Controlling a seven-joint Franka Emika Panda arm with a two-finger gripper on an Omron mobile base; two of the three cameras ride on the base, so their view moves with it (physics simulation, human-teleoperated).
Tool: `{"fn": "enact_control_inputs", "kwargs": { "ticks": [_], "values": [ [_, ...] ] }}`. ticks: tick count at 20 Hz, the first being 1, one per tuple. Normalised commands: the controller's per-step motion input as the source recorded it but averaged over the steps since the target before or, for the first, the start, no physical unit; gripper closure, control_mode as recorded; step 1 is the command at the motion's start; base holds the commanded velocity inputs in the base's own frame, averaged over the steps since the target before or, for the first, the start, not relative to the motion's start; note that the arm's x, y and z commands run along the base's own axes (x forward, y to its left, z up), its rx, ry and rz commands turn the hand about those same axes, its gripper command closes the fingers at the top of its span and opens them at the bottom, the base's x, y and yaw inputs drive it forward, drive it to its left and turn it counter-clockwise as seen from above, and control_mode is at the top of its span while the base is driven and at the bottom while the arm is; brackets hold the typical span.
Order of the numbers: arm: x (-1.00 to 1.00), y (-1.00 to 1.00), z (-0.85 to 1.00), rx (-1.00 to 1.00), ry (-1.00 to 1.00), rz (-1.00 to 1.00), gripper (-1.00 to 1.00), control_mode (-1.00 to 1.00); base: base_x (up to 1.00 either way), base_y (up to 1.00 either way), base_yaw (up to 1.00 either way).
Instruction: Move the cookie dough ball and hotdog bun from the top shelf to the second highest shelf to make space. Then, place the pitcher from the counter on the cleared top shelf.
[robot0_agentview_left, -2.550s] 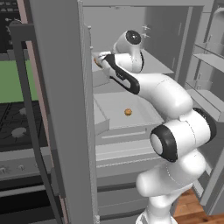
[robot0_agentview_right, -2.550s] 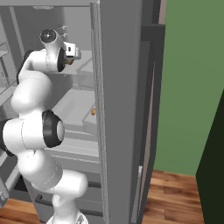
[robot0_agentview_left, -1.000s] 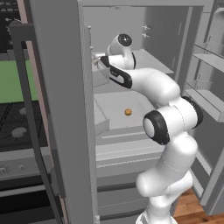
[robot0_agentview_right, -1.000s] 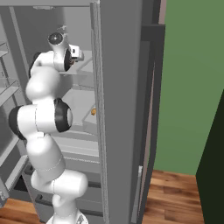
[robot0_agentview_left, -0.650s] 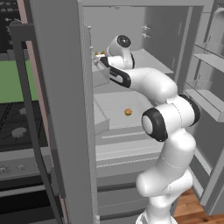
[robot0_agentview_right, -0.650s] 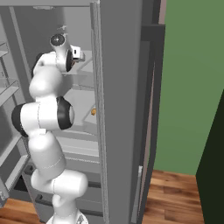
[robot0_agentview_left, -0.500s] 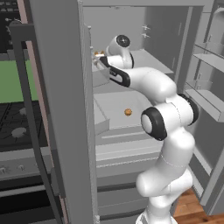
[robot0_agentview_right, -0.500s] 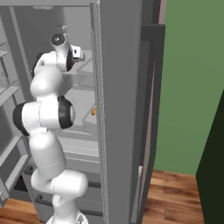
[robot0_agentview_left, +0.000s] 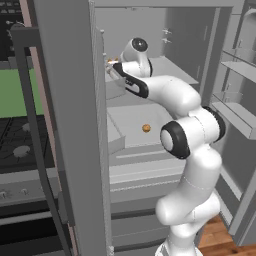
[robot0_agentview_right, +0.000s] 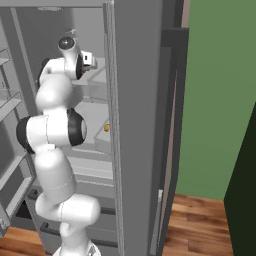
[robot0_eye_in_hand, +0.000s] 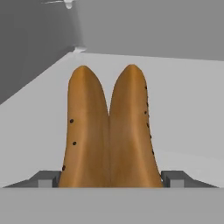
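The hotdog bun (robot0_eye_in_hand: 109, 131), orange-tan and split lengthwise, lies on the top shelf (robot0_eye_in_hand: 192, 113) and runs away from the hand. My gripper (robot0_eye_in_hand: 110, 178) has a finger tip pressed against each side of the bun's near end, shut on it. In the left base view the gripper (robot0_agentview_left: 111, 66) reaches into the left end of the top shelf (robot0_agentview_left: 172, 67), where a bit of the bun (robot0_agentview_left: 109, 61) shows. The cookie dough ball (robot0_agentview_left: 146, 128) sits on the second highest shelf (robot0_agentview_left: 127, 112), and it also appears in the right base view (robot0_agentview_right: 106, 128). The pitcher and the counter are out of view.
The fridge's left side panel (robot0_agentview_left: 75, 110) stands close beside the hand. The open door with its racks (robot0_agentview_left: 235, 65) is at the right. A stove (robot0_agentview_left: 20, 145) sits left of the fridge. Drawers (robot0_agentview_left: 140, 170) lie under the shelves.
The hand has risen slightly, shut on the bun. The ball on the lower shelf has not moved.
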Motion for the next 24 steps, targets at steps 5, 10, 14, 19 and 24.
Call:
{"fn": "enact_control_inputs", "kwargs": {
  "ticks": [5,10,14,19,24],
  "values": [
    [-0.69,-0.01,0.00,-0.01,0.00,-0.01,1.00,-1.00,0.00,0.00,0.00],
    [-1.00,-0.12,0.00,-0.01,0.00,-0.03,1.00,-1.00,0.00,0.00,0.00],
    [-1.00,-0.32,0.00,0.00,0.00,-0.03,1.00,-1.00,0.00,0.00,0.00],
    [-1.00,-0.50,0.00,0.00,0.01,-0.03,1.00,-1.00,0.00,0.00,0.00],
    [-1.00,-0.35,-0.07,0.00,0.13,0.00,1.00,-1.00,0.00,0.00,0.00]
  ]
}}
